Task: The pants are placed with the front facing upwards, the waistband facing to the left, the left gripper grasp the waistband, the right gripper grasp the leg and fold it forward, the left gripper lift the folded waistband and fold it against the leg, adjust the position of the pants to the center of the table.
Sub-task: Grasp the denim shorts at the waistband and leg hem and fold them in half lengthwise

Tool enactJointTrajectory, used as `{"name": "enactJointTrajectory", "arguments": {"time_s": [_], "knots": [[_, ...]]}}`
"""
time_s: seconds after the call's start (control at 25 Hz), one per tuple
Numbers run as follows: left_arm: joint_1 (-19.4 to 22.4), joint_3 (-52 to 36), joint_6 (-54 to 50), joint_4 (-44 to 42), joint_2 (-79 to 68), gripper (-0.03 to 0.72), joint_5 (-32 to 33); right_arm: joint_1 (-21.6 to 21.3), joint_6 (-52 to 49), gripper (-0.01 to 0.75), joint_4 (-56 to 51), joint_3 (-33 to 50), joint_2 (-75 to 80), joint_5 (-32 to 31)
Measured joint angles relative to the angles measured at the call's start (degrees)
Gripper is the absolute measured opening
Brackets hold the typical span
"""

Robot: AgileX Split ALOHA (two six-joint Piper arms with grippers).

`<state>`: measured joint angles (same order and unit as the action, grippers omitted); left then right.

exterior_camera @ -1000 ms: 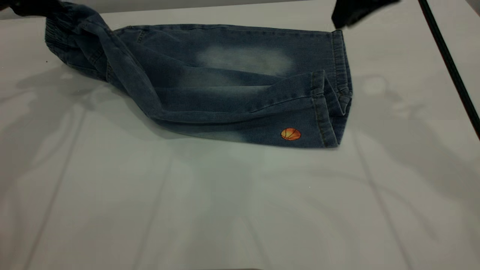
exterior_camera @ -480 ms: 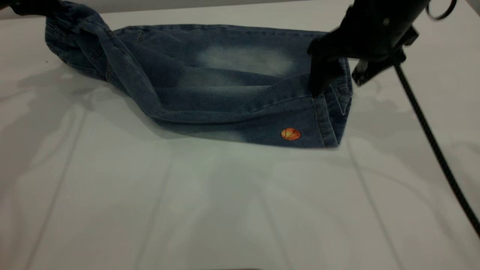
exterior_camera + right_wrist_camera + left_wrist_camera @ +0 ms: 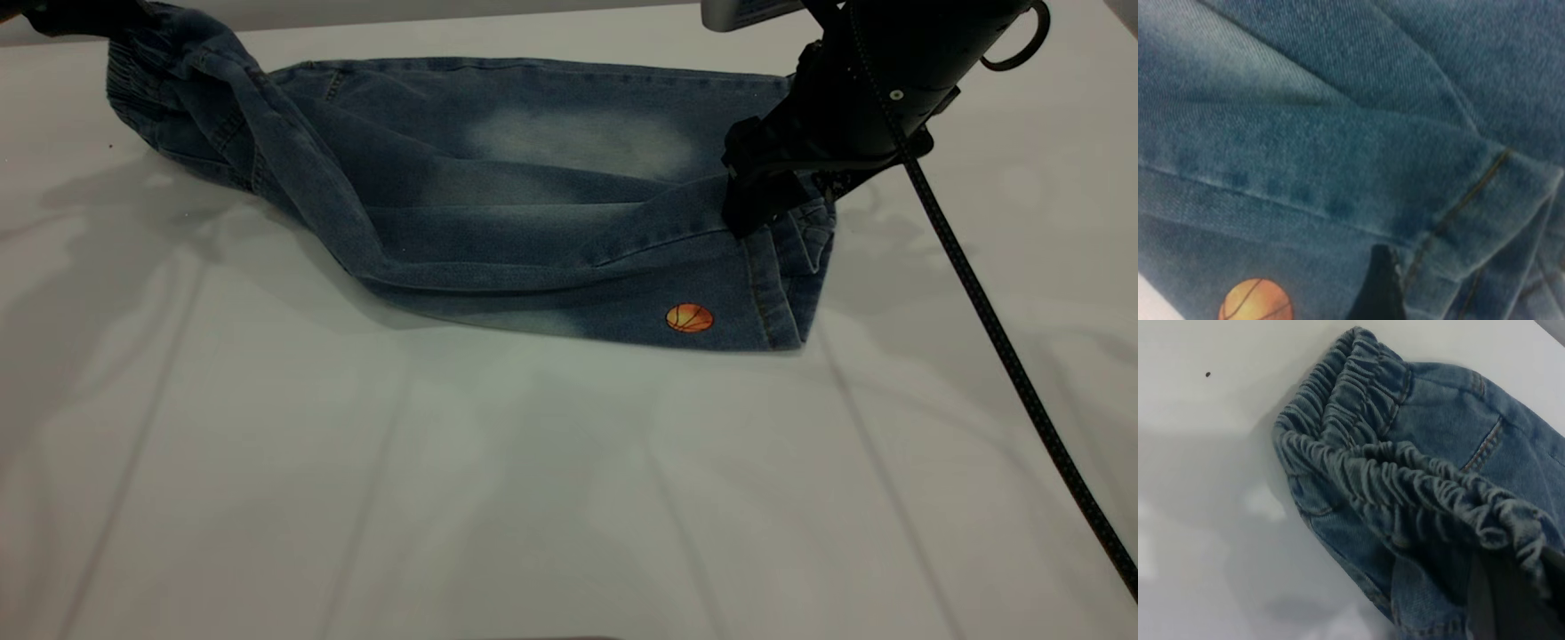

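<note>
- Pants [image 3: 498, 204] lie across the far half of the white surface [image 3: 533, 498], already folded lengthwise, the orange ball emblem [image 3: 690, 317] on the near layer toward four o'clock.
- I see the waistband [image 3: 133, 84] at ten o'clock raised off the surface, its gathered elastic bunched and hanging from the left claw [image 3: 76, 16], which sits at the far left corner of the exterior view and is mostly out of sight.
- I judge the left claw clamped on the waistband, since the denim hangs from it; the wrist view shows the ruffled band [image 3: 1405, 487] drawn up toward the camera.
- I have the right claw [image 3: 756, 209] at two o'clock, arm angled down steeply from the far right, tips pressed onto the leg cuff [image 3: 791, 258] where its edge folds over.
- I cannot tell whether the right claw is apart or together; one dark fingertip [image 3: 1377, 287] rests on the denim beside the cuff stitching, and its partner is hidden.
- My worry: the cuff is several layers thick here, so the right claw may pinch only the top layer, and the fold would come apart when the waistband goes over.
- A second risk: if the right claw presses too lightly, carrying the waistband toward the cuff could drag the whole garment sideways.
- The braided cable [image 3: 987, 311] trails across the surface at four o'clock, well apart from the pants.
</note>
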<state>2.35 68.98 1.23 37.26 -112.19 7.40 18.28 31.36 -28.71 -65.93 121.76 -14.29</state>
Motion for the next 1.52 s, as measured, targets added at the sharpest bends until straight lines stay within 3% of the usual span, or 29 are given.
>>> {"name": "enactJointTrajectory", "arguments": {"time_s": [0.28,0.68,0.96,1.24,1.52], "knots": [[0.0,0.0,0.2,0.0,0.0,0.063,-0.1,0.6,2.7,0.567,-1.9,0.0,0.3,0.8],[0.0,0.0,0.2,0.0,0.0,0.063,-0.6,5.7,4.2,0.543,-2.3,-0.1,0.4,0.8],[0.0,0.0,0.2,0.0,0.0,0.063,-0.8,5.7,4.2,0.374,-2.4,-0.1,0.4,0.7],[0.0,0.0,0.2,0.0,0.0,0.063,-0.9,5.7,4.2,0.054,-3.6,-0.1,0.4,2.4],[0.0,0.0,0.2,0.0,0.0,0.063,-1.5,4.8,4.2,0.018,-3.9,-1.7,-3.4,-1.5]]}}
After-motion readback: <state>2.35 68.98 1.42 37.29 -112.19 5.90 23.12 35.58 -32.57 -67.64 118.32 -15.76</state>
